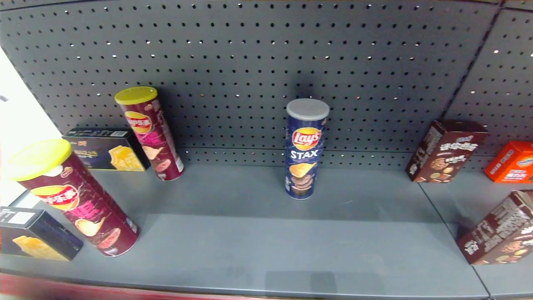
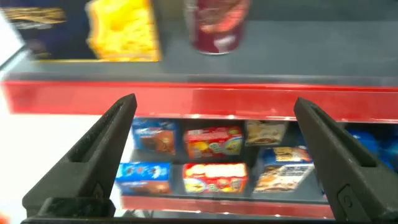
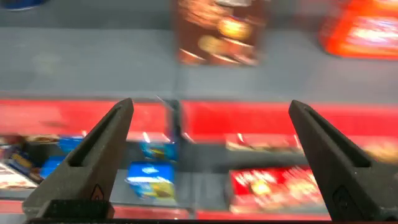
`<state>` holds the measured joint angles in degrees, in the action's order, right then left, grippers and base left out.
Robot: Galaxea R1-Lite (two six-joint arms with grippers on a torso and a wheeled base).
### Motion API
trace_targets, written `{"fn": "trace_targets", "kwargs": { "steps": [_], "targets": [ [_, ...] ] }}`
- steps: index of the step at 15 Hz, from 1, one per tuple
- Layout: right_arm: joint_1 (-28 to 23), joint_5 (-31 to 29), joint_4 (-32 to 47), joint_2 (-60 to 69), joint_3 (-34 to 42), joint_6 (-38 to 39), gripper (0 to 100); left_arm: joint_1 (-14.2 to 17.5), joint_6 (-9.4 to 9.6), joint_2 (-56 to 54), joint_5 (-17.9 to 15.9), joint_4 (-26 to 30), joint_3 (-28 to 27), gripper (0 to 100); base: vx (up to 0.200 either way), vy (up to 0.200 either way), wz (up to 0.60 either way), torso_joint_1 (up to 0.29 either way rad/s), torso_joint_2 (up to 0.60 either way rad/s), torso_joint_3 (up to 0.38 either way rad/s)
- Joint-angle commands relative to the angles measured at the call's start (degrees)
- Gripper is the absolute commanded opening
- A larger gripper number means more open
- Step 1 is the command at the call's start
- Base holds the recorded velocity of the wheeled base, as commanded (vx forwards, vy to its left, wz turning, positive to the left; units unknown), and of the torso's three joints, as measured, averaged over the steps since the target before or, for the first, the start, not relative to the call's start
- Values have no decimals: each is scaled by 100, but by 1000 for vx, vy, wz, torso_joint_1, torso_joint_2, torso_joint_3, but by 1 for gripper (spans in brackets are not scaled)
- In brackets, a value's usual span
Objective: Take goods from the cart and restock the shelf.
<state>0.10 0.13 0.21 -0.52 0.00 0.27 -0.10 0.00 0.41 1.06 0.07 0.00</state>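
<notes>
A blue chip can [image 1: 304,148] with a grey lid stands upright in the middle of the grey shelf [image 1: 258,246]. Two maroon chip cans with yellow lids stand at the left, one near the back [image 1: 149,133] and one near the front [image 1: 75,198]. My left gripper [image 2: 214,155] is open with nothing between its fingers, in front of the shelf's red front edge [image 2: 199,99]. My right gripper [image 3: 211,155] is also open and holds nothing, facing a brown cookie box [image 3: 221,31] on the shelf.
Black boxes lie at the left, one at the back [image 1: 106,148] and one at the front [image 1: 35,234]. Brown cookie boxes [image 1: 445,151] [image 1: 499,229] and an orange box [image 1: 510,161] stand at the right. A pegboard wall [image 1: 266,62] backs the shelf. Lower shelves hold packed goods [image 2: 214,162].
</notes>
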Motion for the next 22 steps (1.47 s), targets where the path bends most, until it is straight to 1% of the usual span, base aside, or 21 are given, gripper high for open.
{"fn": "trace_targets", "kwargs": {
  "steps": [1, 16, 22],
  "targets": [
    [-1, 4, -3, 0, 0, 0, 100, 1, 0, 2, -1, 1, 0, 100, 0, 0, 600, 7, 2, -2],
    [-1, 4, 6, 0, 0, 0, 100, 1, 0, 2, 8, 1, 0, 100, 0, 0, 600, 2, 0, 1],
    [-1, 4, -3, 0, 0, 0, 100, 1, 18, 2, -18, 1, 0, 100, 0, 0, 0, 0, 0, 0]
  ]
}}
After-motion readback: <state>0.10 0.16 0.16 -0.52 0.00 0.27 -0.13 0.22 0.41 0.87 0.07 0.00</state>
